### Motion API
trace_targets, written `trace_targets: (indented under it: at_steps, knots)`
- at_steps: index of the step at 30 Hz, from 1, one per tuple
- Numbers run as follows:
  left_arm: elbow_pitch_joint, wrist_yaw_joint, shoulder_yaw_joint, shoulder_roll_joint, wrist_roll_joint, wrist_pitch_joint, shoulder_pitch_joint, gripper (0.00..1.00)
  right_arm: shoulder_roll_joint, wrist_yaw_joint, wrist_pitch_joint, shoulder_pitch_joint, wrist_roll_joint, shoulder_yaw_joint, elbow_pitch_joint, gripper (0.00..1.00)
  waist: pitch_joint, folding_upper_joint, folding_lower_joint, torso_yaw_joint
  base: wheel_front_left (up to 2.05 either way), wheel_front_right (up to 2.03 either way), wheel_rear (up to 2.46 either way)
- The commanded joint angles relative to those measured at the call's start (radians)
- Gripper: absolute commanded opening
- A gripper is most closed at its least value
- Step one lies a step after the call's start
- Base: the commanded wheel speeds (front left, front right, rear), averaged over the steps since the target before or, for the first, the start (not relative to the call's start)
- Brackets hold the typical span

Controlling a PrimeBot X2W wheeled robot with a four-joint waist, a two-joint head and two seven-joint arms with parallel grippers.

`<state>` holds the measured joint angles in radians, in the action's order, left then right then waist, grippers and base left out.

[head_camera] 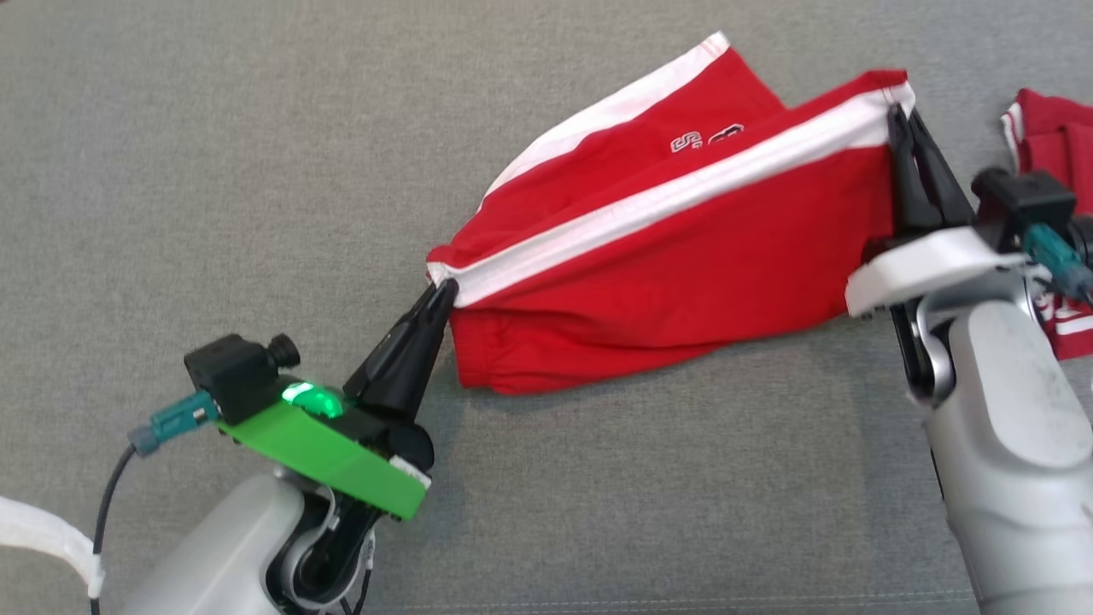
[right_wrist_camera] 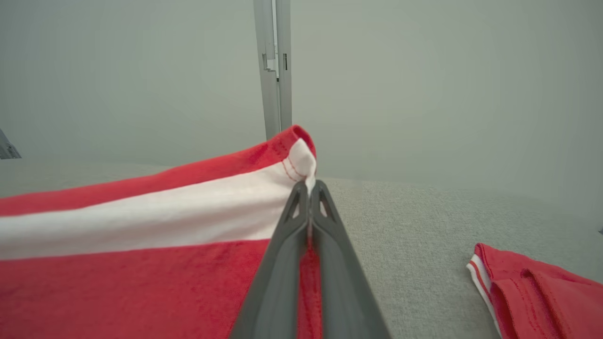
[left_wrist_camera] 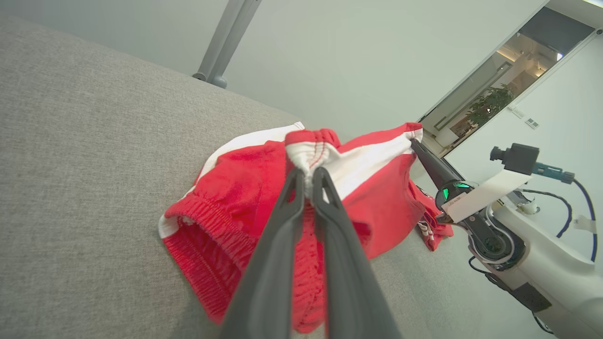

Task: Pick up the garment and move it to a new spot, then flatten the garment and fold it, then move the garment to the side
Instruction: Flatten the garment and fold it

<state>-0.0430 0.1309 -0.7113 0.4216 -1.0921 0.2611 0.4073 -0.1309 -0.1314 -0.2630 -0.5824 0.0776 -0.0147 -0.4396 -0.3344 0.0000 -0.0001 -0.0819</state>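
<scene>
While both my arms draw it taut, the red shorts with the white side stripe span the gap between my grippers, low over the grey fabric surface. Their slack lower layer sags onto it toward 6 o'clock. My left gripper, at the shorts' 8 o'clock end, has its fingers clamped together on the gathered elastic waistband. My right gripper, at the 2 o'clock end, is pinched shut on the hem corner, right where the stripe ends.

Both bites look shallow to me, a sliver of cloth at the very fingertips. A harder pull or a quick swing could slide one corner free and drop that half in a heap. The loose far leg, trailing off toward 12 o'clock, may tuck under itself when I lay the shorts down, leaving a crease to undo. A second red garment lies at 3 o'clock, close by my right forearm, and sweeping that way risks dragging it along.
</scene>
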Motion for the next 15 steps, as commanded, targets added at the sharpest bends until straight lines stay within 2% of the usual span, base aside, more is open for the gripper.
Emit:
trace_targets:
  at_steps: [1,8,15]
  knots:
    - [-0.006,0.0,-0.001,-0.001,-0.024,0.004,0.026,0.0,-0.002,0.002,-0.003,-0.028,-0.015,-0.002,-0.023,0.0,-0.046,0.0,0.0001,-0.036,0.0,0.0,0.0]
    - [-0.054,0.0,-0.048,0.018,-0.205,0.004,0.137,0.0,0.021,0.002,0.02,-0.262,-0.119,-0.032,-0.237,0.0,-0.122,0.0,0.0001,-0.067,0.0,0.0,0.0]
    - [-0.136,0.0,-0.062,0.021,-0.244,0.004,0.237,0.0,0.048,0.002,0.063,-0.435,-0.211,-0.072,-0.405,0.0,-0.185,0.0,0.0001,-0.09,0.0,0.0,0.0]
